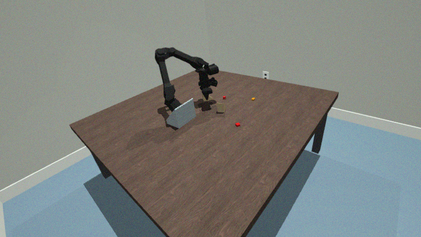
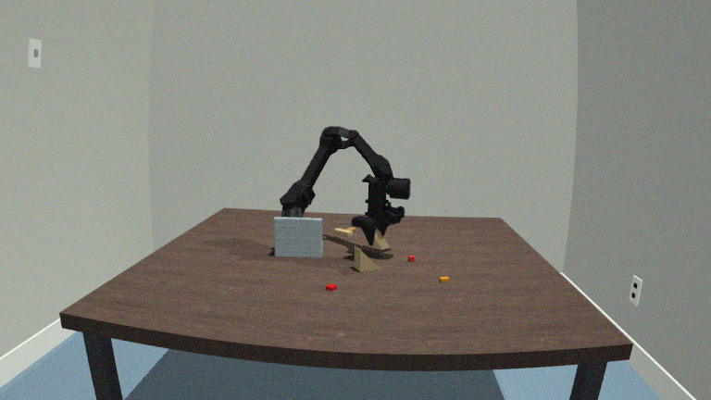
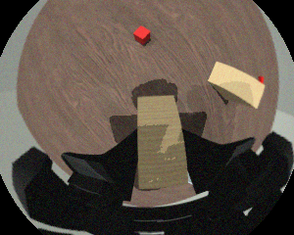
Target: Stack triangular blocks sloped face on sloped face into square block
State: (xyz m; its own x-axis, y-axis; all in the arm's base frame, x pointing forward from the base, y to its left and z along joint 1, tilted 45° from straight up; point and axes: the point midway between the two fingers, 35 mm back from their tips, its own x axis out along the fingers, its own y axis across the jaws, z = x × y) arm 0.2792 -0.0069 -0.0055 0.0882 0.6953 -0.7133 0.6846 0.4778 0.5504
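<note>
My gripper (image 1: 206, 97) (image 2: 377, 239) (image 3: 157, 129) points down and is shut on one tan triangular block (image 1: 210, 97) (image 2: 380, 243) (image 3: 157, 113). The fingers grip it from both sides, and its shadow lies apart below it, so it is a little above the table. The other tan triangular block (image 1: 220, 108) (image 2: 362, 261) (image 3: 235, 85) stands on the table, apart from the held one. In the exterior view its upright face is at the left and its slope falls to the right. The fingers partly hide the held block in the top and exterior views.
A grey ridged wedge (image 1: 185, 114) (image 2: 298, 238) stands near the arm's base. One red cube (image 1: 223, 97) (image 2: 411, 258) and another red piece (image 1: 237, 124) (image 2: 330, 287) lie on the table, with an orange piece (image 1: 252, 99) (image 2: 443, 280). A flat light-tan object (image 2: 344, 231) lies behind.
</note>
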